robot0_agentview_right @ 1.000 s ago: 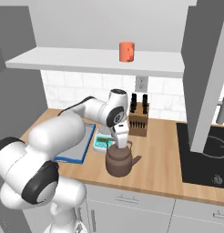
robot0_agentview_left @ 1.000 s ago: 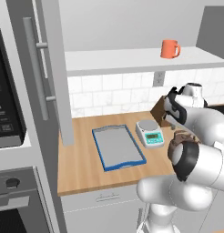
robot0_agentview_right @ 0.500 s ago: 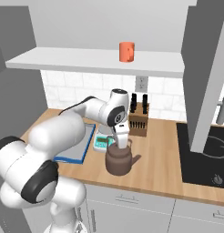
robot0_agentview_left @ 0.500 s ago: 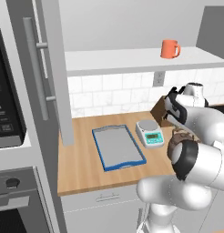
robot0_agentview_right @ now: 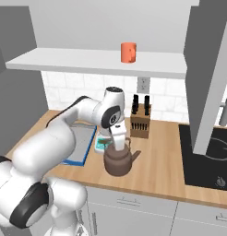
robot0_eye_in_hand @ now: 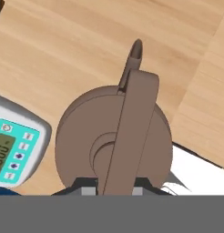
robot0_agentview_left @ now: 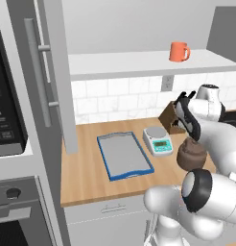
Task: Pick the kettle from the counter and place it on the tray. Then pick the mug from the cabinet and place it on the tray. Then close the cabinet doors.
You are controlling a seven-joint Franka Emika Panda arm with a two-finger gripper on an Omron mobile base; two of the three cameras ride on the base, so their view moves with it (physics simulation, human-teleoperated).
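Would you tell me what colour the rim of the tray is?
Blue, around a grey bed; the tray shows best in the left base view.

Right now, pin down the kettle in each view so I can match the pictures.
Left base view: kettle at right, on the counter, partly behind the arm.
Right base view: kettle at centre, under the gripper.
Hand view: kettle at centre, handle running up the picture.
Shared landmark: the white-and-teal scale beside it.

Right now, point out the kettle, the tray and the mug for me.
kettle (robot0_agentview_right: pixel 117 162), right base view, on its round body.
tray (robot0_agentview_left: pixel 123 154), left base view, on its grey floor.
mug (robot0_agentview_left: pixel 177 51), left base view, on its orange side.
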